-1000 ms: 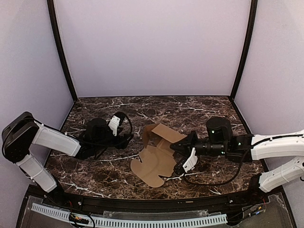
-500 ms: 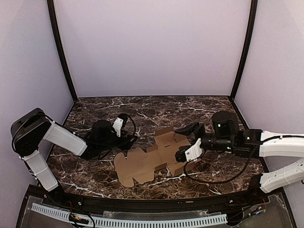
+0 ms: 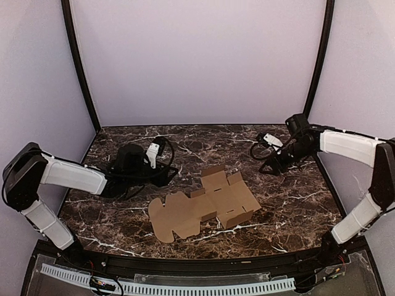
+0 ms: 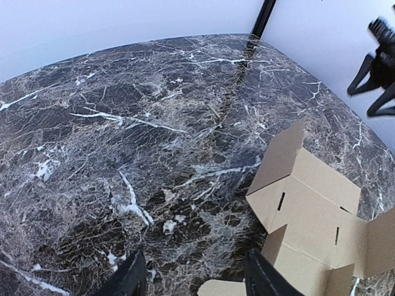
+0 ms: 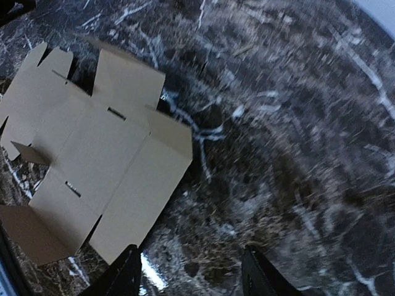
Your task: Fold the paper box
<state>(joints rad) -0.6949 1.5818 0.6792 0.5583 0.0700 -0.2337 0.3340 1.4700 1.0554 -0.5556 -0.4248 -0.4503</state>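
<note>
While the paper box point(image 3: 203, 206) lies unfolded mid-way across the glossy, white-veined dark marble table point(image 3: 296, 197), a matte brown die-cut sheet with rounded tabs and some flaps tilted up, my left gripper point(image 4: 194, 280) and right gripper point(image 5: 191, 271) both gape, holding nothing.

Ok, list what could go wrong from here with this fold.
1. The paper box lies loose and mostly flat on the marble table; neither open gripper holds it, so a push on a flap may slide it instead of creasing.
2. The right gripper sits just off the sheet's back right side while the left gripper is beside the sheet; a one-sided approach could spin it.
</note>
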